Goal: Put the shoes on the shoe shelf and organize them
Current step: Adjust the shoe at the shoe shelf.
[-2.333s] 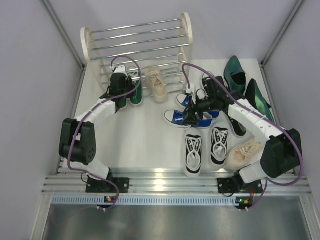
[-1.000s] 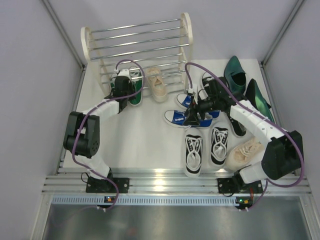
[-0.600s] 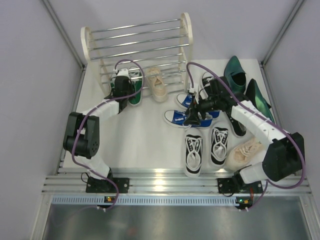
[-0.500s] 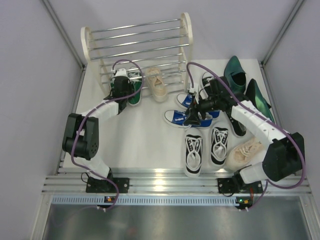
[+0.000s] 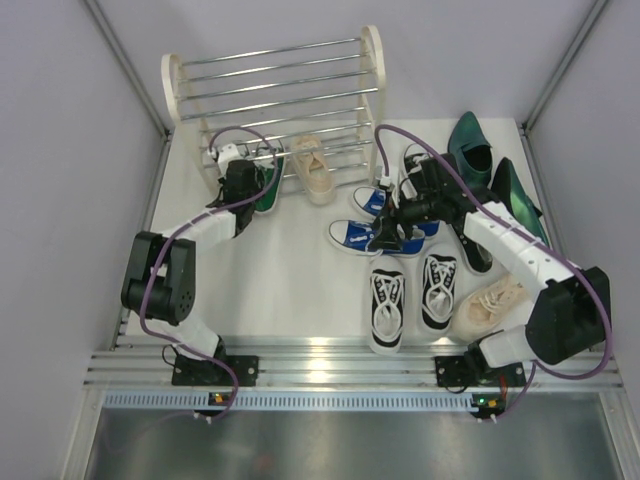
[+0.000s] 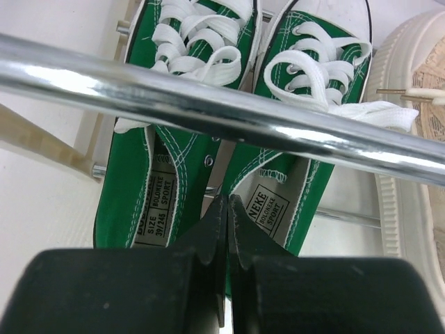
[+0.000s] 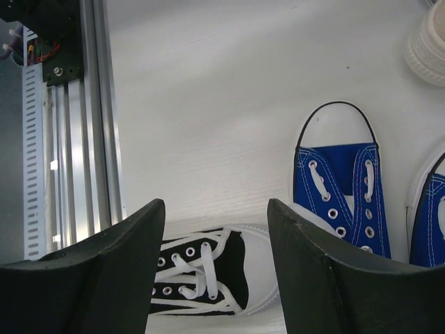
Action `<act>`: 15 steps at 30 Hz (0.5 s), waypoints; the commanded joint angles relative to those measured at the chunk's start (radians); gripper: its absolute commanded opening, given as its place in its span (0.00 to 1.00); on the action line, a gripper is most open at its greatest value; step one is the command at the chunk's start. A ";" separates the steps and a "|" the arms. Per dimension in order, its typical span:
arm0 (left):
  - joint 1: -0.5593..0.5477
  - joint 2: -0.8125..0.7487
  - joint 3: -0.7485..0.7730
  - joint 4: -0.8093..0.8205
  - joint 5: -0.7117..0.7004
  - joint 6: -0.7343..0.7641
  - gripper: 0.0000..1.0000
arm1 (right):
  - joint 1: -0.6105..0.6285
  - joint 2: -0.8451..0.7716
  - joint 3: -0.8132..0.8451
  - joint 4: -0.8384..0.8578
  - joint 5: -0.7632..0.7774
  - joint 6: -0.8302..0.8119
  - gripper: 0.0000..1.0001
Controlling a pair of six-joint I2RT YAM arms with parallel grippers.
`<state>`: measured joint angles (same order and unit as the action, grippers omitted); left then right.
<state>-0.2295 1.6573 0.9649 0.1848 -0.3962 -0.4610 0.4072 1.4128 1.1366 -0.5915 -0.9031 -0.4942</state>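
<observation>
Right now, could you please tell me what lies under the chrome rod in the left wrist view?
Two green sneakers lie side by side under the rod, laces showing. It covers a band across both, and the shut left tool hides their heels.

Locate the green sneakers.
In the top view the green sneakers sit at the foot of the shoe shelf, left side, beside a beige sneaker, just ahead of the shut left end effector.

chrome rod crosses over green shoes; table open mid.
</observation>
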 commanded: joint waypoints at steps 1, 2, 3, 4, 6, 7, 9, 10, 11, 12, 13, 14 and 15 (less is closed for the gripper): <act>0.005 -0.051 -0.017 0.059 -0.070 -0.065 0.00 | -0.019 -0.041 -0.005 0.028 -0.020 -0.017 0.61; 0.005 -0.051 -0.018 0.061 -0.067 -0.068 0.00 | -0.019 -0.041 -0.005 0.025 -0.020 -0.018 0.61; 0.005 -0.053 -0.020 0.068 -0.055 -0.074 0.00 | -0.019 -0.041 -0.005 0.024 -0.019 -0.020 0.61; 0.005 -0.054 -0.022 0.074 -0.046 -0.074 0.00 | -0.019 -0.041 -0.006 0.024 -0.017 -0.021 0.61; 0.005 -0.054 -0.020 0.081 -0.029 -0.073 0.00 | -0.019 -0.043 -0.008 0.022 -0.016 -0.023 0.61; 0.005 -0.057 -0.020 0.081 -0.006 -0.071 0.00 | -0.019 -0.041 -0.009 0.024 -0.016 -0.024 0.62; 0.007 -0.063 -0.012 0.082 0.016 -0.073 0.06 | -0.019 -0.041 -0.011 0.024 -0.016 -0.024 0.62; 0.007 -0.065 -0.011 0.081 0.032 -0.074 0.17 | -0.019 -0.043 -0.011 0.024 -0.016 -0.024 0.62; 0.007 -0.070 -0.011 0.081 0.042 -0.077 0.21 | -0.019 -0.043 -0.011 0.022 -0.016 -0.024 0.61; 0.007 -0.080 -0.011 0.079 0.049 -0.076 0.25 | -0.019 -0.044 -0.011 0.024 -0.014 -0.024 0.62; 0.007 -0.089 -0.009 0.079 0.062 -0.079 0.31 | -0.019 -0.046 -0.011 0.021 -0.016 -0.026 0.62; 0.007 -0.096 -0.011 0.079 0.069 -0.079 0.33 | -0.018 -0.046 -0.011 0.022 -0.014 -0.026 0.62; 0.007 -0.112 -0.009 0.081 0.075 -0.073 0.35 | -0.019 -0.046 -0.012 0.019 -0.014 -0.027 0.61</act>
<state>-0.2283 1.6226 0.9497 0.2092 -0.3531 -0.5301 0.4030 1.4071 1.1252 -0.5934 -0.9020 -0.5018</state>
